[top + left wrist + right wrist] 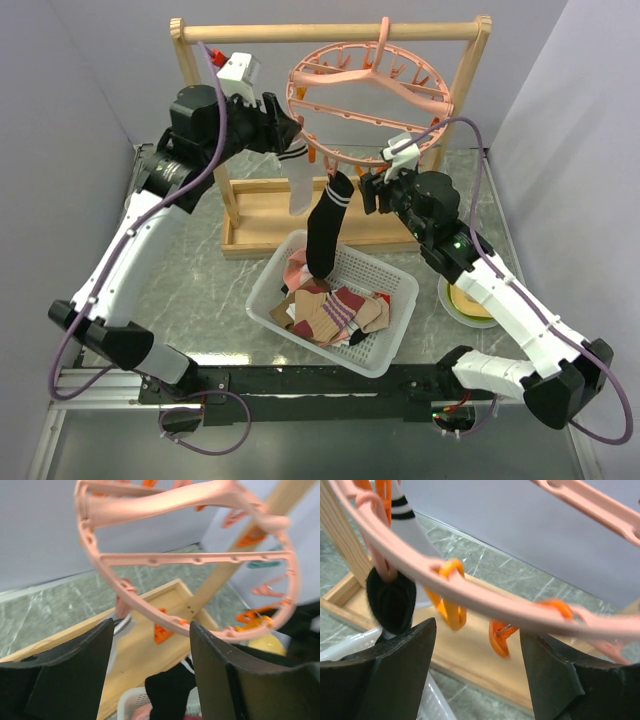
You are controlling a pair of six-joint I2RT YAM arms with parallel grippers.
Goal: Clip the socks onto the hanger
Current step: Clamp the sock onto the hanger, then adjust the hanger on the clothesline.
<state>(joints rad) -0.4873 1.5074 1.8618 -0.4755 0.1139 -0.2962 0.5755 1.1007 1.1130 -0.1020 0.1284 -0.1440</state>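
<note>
The salmon-pink ring hanger [370, 95] hangs by its hook from the wooden rail. A white sock with black stripes [299, 185] and a black sock with white stripes [326, 235] hang clipped under its near rim. More socks [330, 312] lie in the basket. My left gripper [285, 130] is open and empty at the ring's left rim; in its wrist view [150, 630] the ring [150, 611] crosses just above the fingertips. My right gripper [372, 190] is open and empty under the near rim, right of the black sock. In its wrist view [477, 630], two orange clips [499, 636] dangle between the fingers.
The wooden rack frame [250, 215] stands at the back on a tray-like base. A white mesh basket [395, 345] sits in front of it, under the hanging socks. A yellow-green dish [462, 303] lies under my right arm. Grey walls close in both sides.
</note>
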